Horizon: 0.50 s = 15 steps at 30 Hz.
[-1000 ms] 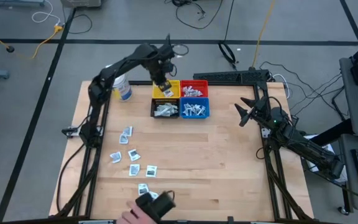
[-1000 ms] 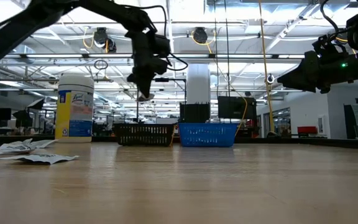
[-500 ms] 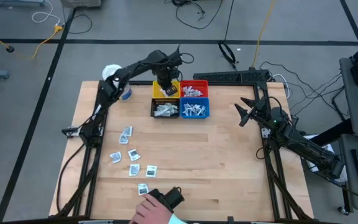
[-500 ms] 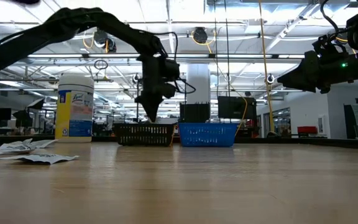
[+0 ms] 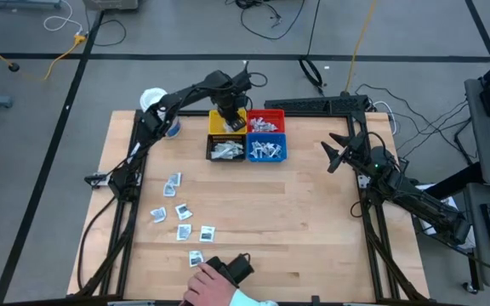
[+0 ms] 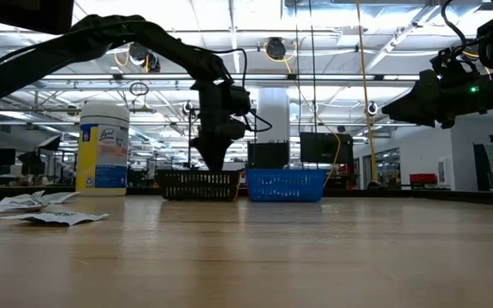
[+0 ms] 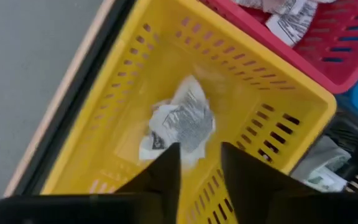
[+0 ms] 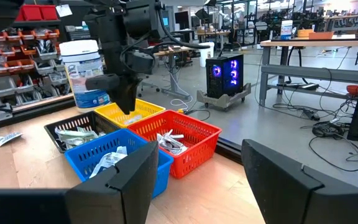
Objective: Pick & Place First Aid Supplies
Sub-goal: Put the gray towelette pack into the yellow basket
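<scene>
Left pincer (image 7: 199, 163): over the yellow bin (image 7: 104, 106), fingers parted, grasping nothing.
Packet (image 7: 180, 122): crumpled white, grey print, lying on the yellow bin's floor.
Loose packets (image 5: 182, 212): flat white squares on the table (image 5: 313, 221), toward 7 o'clock.
Right pincer (image 5: 330, 155): spread wide, at 3 o'clock.

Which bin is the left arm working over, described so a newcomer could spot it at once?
Find the block of four small bins at the far middle of the table. The one meant is the yellow bin, at the far corner nearest the white-lidded jar, under the left pincer. It alone is yellow; its neighbours are red, black and blue.
</scene>
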Motion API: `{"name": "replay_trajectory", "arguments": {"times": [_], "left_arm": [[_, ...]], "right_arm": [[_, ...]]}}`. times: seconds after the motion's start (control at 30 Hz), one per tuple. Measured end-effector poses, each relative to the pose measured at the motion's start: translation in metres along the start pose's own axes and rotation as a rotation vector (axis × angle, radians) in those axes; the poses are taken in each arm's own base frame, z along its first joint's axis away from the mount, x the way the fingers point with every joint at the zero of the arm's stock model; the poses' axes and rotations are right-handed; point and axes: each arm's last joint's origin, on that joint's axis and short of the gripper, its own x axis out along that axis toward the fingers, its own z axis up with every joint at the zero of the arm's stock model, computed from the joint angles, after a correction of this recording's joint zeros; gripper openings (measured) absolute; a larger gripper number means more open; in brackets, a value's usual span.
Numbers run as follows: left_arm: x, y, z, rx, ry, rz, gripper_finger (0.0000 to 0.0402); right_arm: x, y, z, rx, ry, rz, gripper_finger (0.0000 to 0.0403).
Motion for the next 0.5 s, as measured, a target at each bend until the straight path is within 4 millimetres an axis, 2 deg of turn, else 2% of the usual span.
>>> {"name": "replay_trajectory", "arguments": {"times": [0.23,0.33,0.5], "left_arm": [[-0.001,0.002,0.0,-0.017,0.0,-0.002,0.021],[-0.009,0.004,-0.002,-0.045,-0.012,-0.002,0.0232],[-0.034,0.002,-0.008,-0.113,-0.05,-0.002,0.0247]], "right_arm": [[0.0,0.0,0.0,0.0,0.0,0.0,0.0228],[0.0,0.0,0.0,0.0,0.0,0.0,0.0228],[0.0,0.0,0.0,0.0,0.0,0.0,0.0228]]}}
